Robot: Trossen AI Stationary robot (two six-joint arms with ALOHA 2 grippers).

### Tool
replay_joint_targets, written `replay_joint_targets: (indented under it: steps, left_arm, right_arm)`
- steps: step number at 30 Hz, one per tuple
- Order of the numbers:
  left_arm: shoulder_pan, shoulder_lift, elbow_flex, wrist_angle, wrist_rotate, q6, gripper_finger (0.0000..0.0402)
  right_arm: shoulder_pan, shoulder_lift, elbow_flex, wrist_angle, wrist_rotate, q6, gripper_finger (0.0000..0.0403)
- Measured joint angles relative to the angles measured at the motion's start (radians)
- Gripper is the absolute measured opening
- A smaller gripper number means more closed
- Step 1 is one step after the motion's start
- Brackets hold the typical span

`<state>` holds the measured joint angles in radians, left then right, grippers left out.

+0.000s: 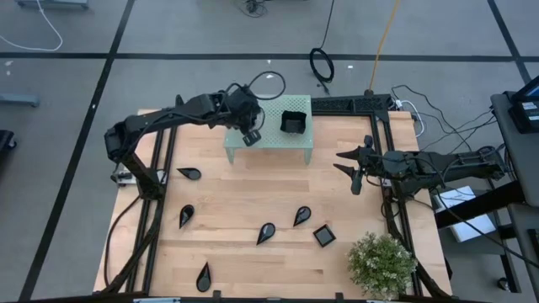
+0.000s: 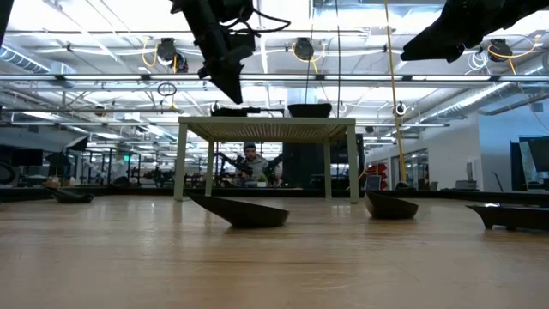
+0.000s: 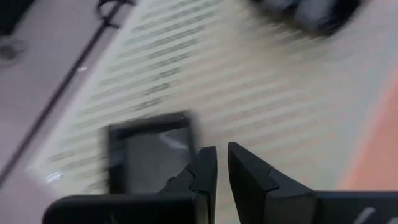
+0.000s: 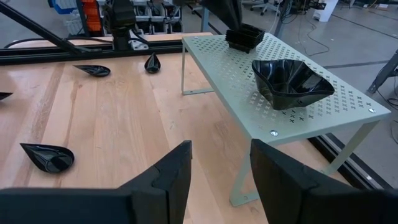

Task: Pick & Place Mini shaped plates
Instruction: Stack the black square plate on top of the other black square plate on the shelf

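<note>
Left claw [image 3: 216, 163], slightly open, hovers above the stand [image 1: 269, 139], just beside a square plate [image 3: 149, 152]. Right claw [image 4: 221, 171], spread, waits over the worktop [image 1: 244, 202].

Five glossy black teardrop dishes [image 1: 266, 233] and three glossy black squarish dishes [image 1: 323, 235] were visible, plus one pale green perforated stand [image 1: 271, 140].

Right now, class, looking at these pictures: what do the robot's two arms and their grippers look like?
Both arms are dark, nearly black, built from jointed segments. Black cables trail along and behind the right arm. The left gripper has two matte black fingers with angular, wedge-shaped tips. The right gripper has two similar blocky black fingers. No markings show.
</note>
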<state>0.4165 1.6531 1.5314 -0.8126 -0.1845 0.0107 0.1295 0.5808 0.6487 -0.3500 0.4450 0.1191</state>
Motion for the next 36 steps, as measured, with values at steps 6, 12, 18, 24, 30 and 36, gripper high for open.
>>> replay_joint_targets:
  steps: [6, 12, 18, 24, 30, 36]
  left_arm:
    - [-0.109, 0.000, 0.000, 0.095, 0.159, -0.069, 0.0047]
    - [-0.248, 0.000, 0.000, 0.108, 0.159, -0.141, 0.0047]
    - [-0.354, 0.000, 0.000, 0.108, 0.158, -0.353, 0.0047]
    - [-0.455, 0.000, 0.000, 0.108, 0.158, -0.506, 0.0047]
    - [-0.545, 0.000, 0.000, 0.108, 0.158, -0.544, 0.0047]
    - [-0.616, 0.000, 0.000, 0.107, 0.198, -0.546, 0.0047]
  right_arm:
    - [0.000, 0.000, 0.000, 0.000, 0.000, 0.000, 0.0151]
    - [0.000, 0.005, 0.000, -0.009, 0.000, 0.015, 0.0150]
    - [0.000, 0.072, 0.000, -0.149, -0.141, 0.107, 0.0151]
    - [0.000, 0.215, -0.001, -0.167, -0.396, 0.021, 0.0151]
    - [0.001, 0.398, -0.001, -0.130, -0.680, -0.128, 0.0151]
    - [0.055, 0.585, -0.001, 0.008, -0.723, -0.141, 0.0151]
